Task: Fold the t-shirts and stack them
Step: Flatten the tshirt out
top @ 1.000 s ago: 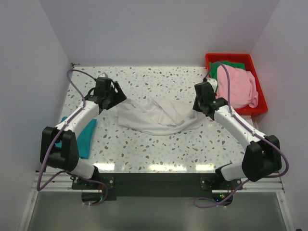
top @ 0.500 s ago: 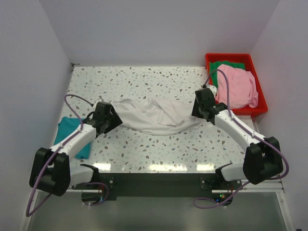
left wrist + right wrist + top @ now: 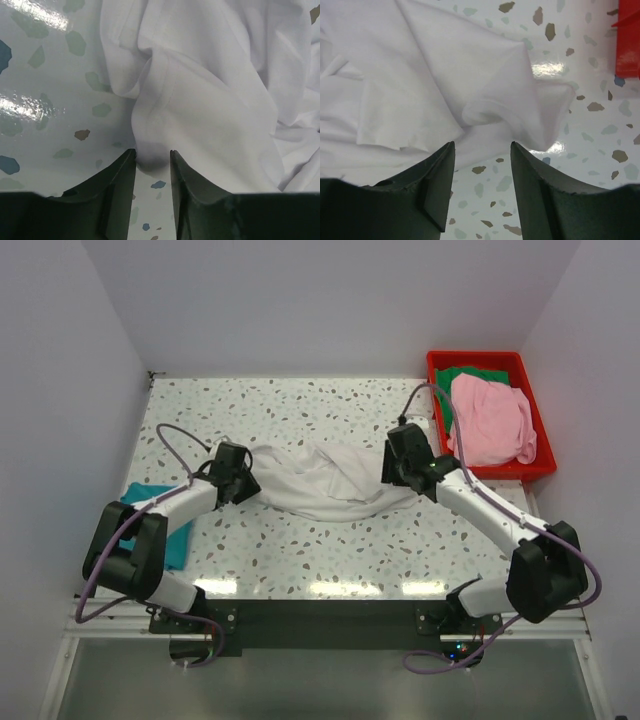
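Speckled terrazzo table (image 3: 300, 550), walled in on three sides. Off-white t-shirt (image 3: 320, 478) lies crumpled and unfolded across the middle of the table, bunched into ridges, stretching from one pincer to the other. Red bin (image 3: 478, 357) sits at the far right corner. Inside it, the pink t-shirt (image 3: 490, 422) is heaped on top and spills toward the bin's near rim, and the green t-shirt (image 3: 472, 374) shows at the far end, partly under the pink one. Teal t-shirt (image 3: 178, 542) lies flat at the left edge of the table, partly hidden beneath the left arm (image 3: 185, 502), well apart from the off-white one. Left arm reaches in low to the shirt's left end; right arm (image 3: 480, 502) reaches in to its right end, just beside the bin. Left pincer (image 3: 152, 159): jaws narrow, down at the table surface, with a rounded fold of the off-white shirt's edge sitting between the fingertips and meeting both. Bare table shows in the gap nearer the camera; cannot tell whether the fold is actually clamped. Right pincer (image 3: 482, 150): jaws wide, gripping nothing, poised over a curled corner of the off-white shirt, with cloth and bare table both visible between the fingertips.
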